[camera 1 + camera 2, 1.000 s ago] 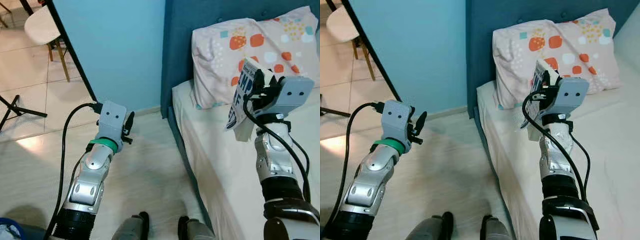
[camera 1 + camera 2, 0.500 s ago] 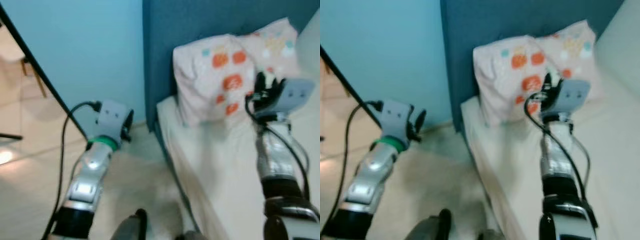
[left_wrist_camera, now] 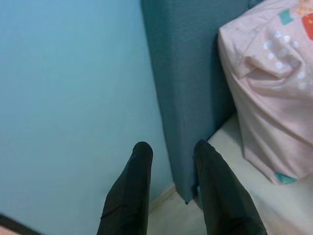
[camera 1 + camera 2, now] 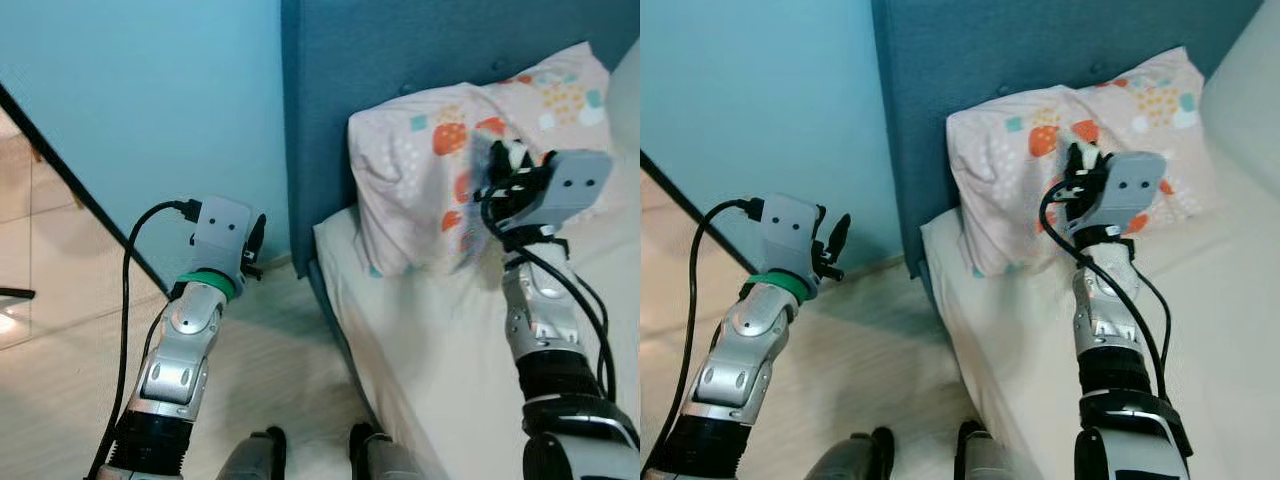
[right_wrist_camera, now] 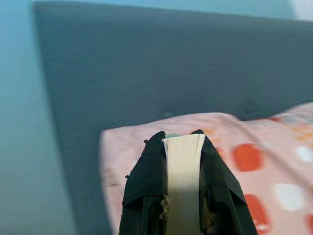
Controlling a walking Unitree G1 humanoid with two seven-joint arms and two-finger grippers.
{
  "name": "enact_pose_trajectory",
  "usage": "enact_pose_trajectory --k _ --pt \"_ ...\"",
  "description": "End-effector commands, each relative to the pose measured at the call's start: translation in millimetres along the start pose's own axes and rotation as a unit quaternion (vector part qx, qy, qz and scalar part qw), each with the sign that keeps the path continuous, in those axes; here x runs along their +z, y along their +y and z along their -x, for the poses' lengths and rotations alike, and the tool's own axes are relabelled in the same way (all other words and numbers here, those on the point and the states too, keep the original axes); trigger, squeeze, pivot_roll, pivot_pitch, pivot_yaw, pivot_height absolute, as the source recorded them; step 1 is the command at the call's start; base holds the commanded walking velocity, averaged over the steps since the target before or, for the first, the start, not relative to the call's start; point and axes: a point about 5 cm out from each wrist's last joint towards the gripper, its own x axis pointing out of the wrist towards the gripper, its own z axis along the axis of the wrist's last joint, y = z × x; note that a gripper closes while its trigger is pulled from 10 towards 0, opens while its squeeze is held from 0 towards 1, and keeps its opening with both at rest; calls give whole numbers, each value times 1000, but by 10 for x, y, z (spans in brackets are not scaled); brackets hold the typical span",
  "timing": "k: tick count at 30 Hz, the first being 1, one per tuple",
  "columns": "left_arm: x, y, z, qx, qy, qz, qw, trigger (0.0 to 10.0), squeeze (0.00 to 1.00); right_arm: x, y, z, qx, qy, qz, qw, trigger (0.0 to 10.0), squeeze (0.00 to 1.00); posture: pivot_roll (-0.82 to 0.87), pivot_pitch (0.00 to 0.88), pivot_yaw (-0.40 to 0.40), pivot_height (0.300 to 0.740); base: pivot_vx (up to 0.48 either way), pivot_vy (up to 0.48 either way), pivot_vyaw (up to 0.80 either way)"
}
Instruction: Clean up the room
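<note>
My right gripper [image 4: 503, 168] is raised over the bed, shut on a thin white book with blue lettering [image 4: 468, 205]. The book is blurred and hangs in front of the pink pillow [image 4: 405, 150]. In the right wrist view the book's pale edge [image 5: 183, 171] is clamped between the black fingers [image 5: 146, 171], and the pillow [image 5: 274, 161] lies beyond. My left gripper [image 4: 256, 240] is held over the floor beside the bed, open, with nothing between its fingers [image 3: 139, 166].
The white mattress [image 4: 420, 330] runs along the right, with a dark blue headboard [image 4: 400, 50] behind the pillow. A light blue wall [image 4: 150, 100] stands to the left, crossed by a slanted black pole [image 4: 60, 165]. Pale floor [image 4: 280, 370] lies beside the bed.
The view has swung towards the headboard, so the chair has left the picture. My right gripper still holds the book in front of the pillow. The left arm keeps its pose.
</note>
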Motion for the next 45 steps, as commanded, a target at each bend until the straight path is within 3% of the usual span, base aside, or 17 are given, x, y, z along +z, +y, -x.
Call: enact_pose_trajectory --k 1,10,14,18,23,26,36,45 --pt "-90 -24 39 -4 15 -1 1000 10000 0 -8 -41 24 -7 1 -10 1000 10000 0 40 135 60 730 0 0 0" --pt "-122 -28 71 -6 20 -5 1000 10000 0 -179 -57 108 -31 36 -58 997 10000 0 48 146 62 730 0 0 0" --pt "-145 -16 121 -14 28 -11 999 10000 0 -356 -81 196 -51 72 -119 989 10000 0 62 185 73 730 0 0 0" --pt "-144 -19 160 -23 33 -12 999 10000 0 -425 -94 231 -59 88 -134 985 10000 0 72 204 75 730 0 0 0" --pt "-128 -43 245 -61 36 -21 997 10000 0 -521 -149 284 -75 110 -151 979 10000 0 104 269 85 730 0 0 0" --pt "-74 -41 368 -123 40 -38 991 10000 0 -585 -292 356 -112 121 -173 971 10000 0 138 337 110 730 0 0 0" --pt "19 160 528 -129 57 -46 989 10000 0 -562 -558 432 -166 101 -171 966 10000 0 203 423 164 730 0 0 0" --pt "53 235 700 -126 76 -49 988 10000 0 -536 -568 310 -184 91 -178 962 10000 0 250 444 177 730 0 0 0"
